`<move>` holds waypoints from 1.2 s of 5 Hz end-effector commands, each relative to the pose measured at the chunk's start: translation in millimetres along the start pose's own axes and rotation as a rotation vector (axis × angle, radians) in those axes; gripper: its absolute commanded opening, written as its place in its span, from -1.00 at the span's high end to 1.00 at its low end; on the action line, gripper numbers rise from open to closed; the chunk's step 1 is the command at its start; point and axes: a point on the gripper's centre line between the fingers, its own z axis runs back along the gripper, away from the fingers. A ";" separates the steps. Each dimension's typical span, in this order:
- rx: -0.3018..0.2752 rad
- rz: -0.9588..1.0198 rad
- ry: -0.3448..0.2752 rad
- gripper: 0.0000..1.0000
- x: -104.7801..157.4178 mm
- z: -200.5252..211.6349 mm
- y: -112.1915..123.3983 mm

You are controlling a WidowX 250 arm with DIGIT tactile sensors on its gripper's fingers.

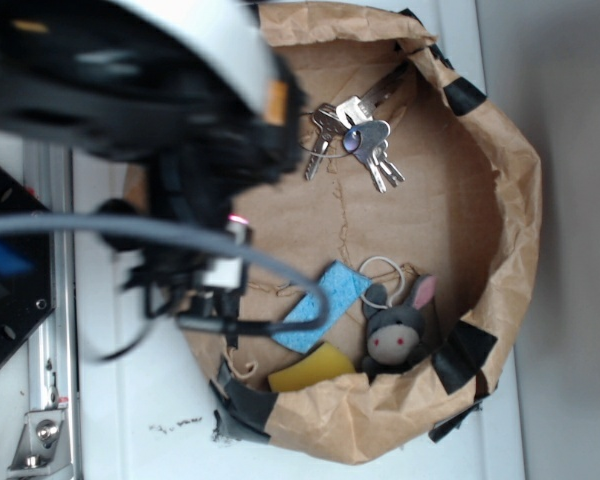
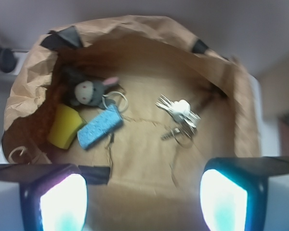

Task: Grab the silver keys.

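Observation:
The silver keys (image 1: 355,135) lie flat on the brown paper floor in the upper part of the paper basin, a bunch of several keys on thin rings. In the wrist view the keys (image 2: 179,115) sit ahead and to the right of centre. My gripper (image 2: 143,197) is open and empty, its two glowing pads (image 2: 62,204) wide apart at the bottom edge, well short of the keys. In the exterior view my blurred black arm (image 1: 130,90) hangs over the basin's left side, and the fingers there are hard to make out.
The crumpled brown paper basin's wall (image 1: 510,200) rings everything, patched with black tape. A grey plush donkey keychain (image 1: 398,335), a blue sponge (image 1: 325,305) and a yellow sponge (image 1: 310,368) lie at the side away from the keys.

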 end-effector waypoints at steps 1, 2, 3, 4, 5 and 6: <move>0.065 -0.044 -0.054 -1.00 6.8 -28.9 19.3; 0.107 -0.029 -0.021 -1.00 15.8 -54.3 34.5; 0.134 -0.029 -0.007 -1.00 24.2 -69.7 38.5; 0.142 -0.049 -0.002 -1.00 26.6 -86.7 44.5; 0.127 -0.076 -0.015 -1.00 25.0 -88.7 47.2; 0.142 -0.085 -0.013 -1.00 23.9 -92.6 50.3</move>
